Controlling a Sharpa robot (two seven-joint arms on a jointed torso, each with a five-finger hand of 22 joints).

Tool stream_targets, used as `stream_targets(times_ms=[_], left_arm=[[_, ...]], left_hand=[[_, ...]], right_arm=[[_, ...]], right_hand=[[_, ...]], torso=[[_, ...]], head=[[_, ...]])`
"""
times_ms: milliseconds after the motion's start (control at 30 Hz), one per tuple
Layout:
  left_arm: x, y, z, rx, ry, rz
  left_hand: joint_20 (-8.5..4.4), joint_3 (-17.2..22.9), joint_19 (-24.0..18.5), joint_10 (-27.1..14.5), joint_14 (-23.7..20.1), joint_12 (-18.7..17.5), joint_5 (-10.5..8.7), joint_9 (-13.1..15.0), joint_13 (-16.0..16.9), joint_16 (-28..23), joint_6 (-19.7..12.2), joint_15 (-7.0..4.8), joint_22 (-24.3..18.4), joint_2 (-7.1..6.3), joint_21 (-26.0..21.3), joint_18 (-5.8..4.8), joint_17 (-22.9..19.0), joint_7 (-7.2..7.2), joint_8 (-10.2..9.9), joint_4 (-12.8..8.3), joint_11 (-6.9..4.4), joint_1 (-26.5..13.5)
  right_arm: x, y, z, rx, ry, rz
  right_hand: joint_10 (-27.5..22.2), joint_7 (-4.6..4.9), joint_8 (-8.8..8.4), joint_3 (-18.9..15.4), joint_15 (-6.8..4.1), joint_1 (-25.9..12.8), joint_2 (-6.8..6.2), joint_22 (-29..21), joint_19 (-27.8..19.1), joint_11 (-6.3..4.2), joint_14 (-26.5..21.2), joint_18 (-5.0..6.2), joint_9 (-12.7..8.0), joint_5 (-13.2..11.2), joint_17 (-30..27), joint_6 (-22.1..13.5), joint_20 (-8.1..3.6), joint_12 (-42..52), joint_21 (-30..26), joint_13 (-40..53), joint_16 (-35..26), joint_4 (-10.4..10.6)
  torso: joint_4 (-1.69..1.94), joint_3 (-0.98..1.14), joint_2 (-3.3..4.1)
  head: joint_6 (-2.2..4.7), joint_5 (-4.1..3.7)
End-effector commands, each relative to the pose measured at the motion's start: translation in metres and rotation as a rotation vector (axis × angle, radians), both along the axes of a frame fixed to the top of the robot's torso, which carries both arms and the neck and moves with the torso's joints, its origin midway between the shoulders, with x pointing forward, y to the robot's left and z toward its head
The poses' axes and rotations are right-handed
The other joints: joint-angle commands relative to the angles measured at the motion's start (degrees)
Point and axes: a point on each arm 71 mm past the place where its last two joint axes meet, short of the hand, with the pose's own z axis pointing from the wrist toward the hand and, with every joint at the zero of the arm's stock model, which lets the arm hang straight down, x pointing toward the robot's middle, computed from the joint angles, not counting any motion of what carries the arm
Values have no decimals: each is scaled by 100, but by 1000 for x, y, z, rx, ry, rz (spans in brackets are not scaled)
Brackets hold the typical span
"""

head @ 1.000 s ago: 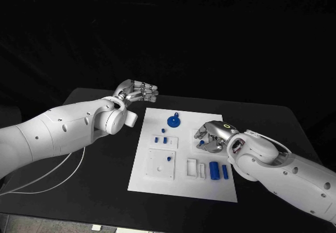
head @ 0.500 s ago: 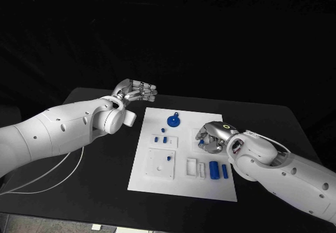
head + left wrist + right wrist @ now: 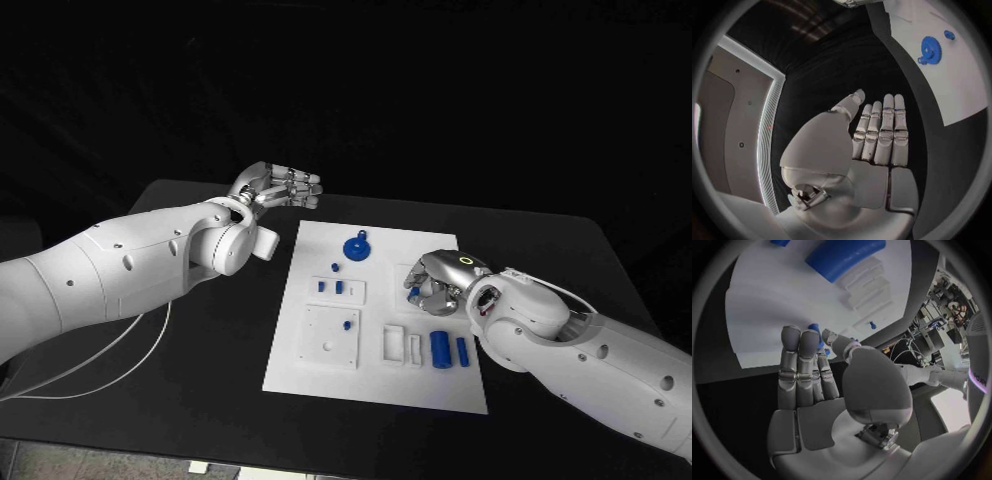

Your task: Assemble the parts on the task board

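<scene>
One blue part (image 3: 815, 334) at right hand (image 3: 437, 281) fingers (image 3: 799, 360)

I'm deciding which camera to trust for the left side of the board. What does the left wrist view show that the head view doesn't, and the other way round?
Left wrist view alone: the inner side of the left hand, its fingers straight and side by side with nothing in them, over the black table.

Head view alone: the right hand over the board's right side with a small blue part at its fingers, plus the blue cylinders lying near the board's front.

Both: the white task board and the blue gear standing on it.
</scene>
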Motion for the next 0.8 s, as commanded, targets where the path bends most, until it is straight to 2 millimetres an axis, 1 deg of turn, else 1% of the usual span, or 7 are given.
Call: stream_targets(times_ms=[33, 233, 367, 433, 567, 733, 800], left_arm=[[0, -2, 1, -6, -1, -16], [0, -2, 1, -6, -1, -18], [0, -2, 1, -6, -1, -17], [0, -2, 1, -6, -1, -17], [0, -2, 1, -6, -1, -17], [0, -1, 1, -5, -1, -17], [0, -1, 1, -6, -1, -17]], left_hand=[[-1, -27, 43, -26, -32, 6, -31, 4, -1, -22, -35, 9, -5, 23, -14, -70, 1, 8, 10, 7, -3, -56], [-1, -27, 43, -26, -32, 6, -31, 4, -1, -22, -35, 9, -5, 23, -14, -70, 1, 8, 10, 7, -3, -56], [-1, -27, 43, -26, -32, 6, -31, 4, -1, -22, -35, 9, -5, 23, -14, -70, 1, 8, 10, 7, -3, -56], [-1, -27, 43, -26, -32, 6, -31, 4, -1, -22, -35, 9, -5, 23, -14, -70, 1, 8, 10, 7, -3, -56], [-1, -27, 43, -26, -32, 6, -31, 4, -1, -22, -35, 9, -5, 23, -14, -70, 1, 8, 10, 7, -3, -56], [-1, -27, 43, -26, -32, 6, -31, 4, -1, -22, -35, 9, -5, 23, -14, -70, 1, 8, 10, 7, -3, -56], [-1, -27, 43, -26, -32, 6, -31, 4, -1, -22, -35, 9, -5, 23, -14, -70, 1, 8, 10, 7, -3, -56]], right_arm=[[-1, 1, -1, -21, -2, 5], [-1, 2, 0, -12, -12, 8], [-1, 3, 0, -17, -22, 9], [-1, 3, 0, -25, -28, 8], [-1, 3, 0, -40, -42, 2], [-1, 3, 1, -40, -61, -1], [-1, 4, 2, -37, -69, -1]], right_hand=[[166, 4, 12, 53, -53, 1, 89, 28, 225, -33, 5, -55, 7, -13, 12, 91, -37, 11, 72, 10, -32, -10], [647, -52, 17, 63, -133, 72, 233, 154, 226, -166, 6, -160, 26, -13, 38, 388, -109, 1, 327, 17, -14, -72], [995, -124, 54, -43, -192, 166, 327, 238, 218, -283, 7, -230, 66, -13, 50, 669, -171, 28, 445, 44, -20, -182], [1105, -151, 36, -75, -215, 216, 370, 284, 214, -313, 12, -263, 81, -12, 53, 780, -205, 23, 503, 47, -30, -261], [1211, -174, 4, 28, -241, 241, 400, 407, 201, -322, 27, -308, 93, -13, 65, 874, -250, 12, 616, 50, -55, -411], [1220, -174, 4, 22, -245, 266, 433, 481, 201, -322, 34, -313, 100, -11, 82, 879, -257, 13, 655, 53, -75, -411], [1225, -178, 4, 22, -249, 272, 430, 499, 204, -325, 41, -316, 105, -11, 89, 886, -261, 11, 665, 54, -75, -404]], torso=[[-6, -1, 1], [1, -1, -1], [3, 0, 2], [3, -1, 1], [0, -2, 1], [-7, -1, 4], [-2, -1, 4]], head=[[-9, -2], [-15, -7], [-20, -10], [-23, -13], [-26, -9], [-28, -3], [-28, -7]])
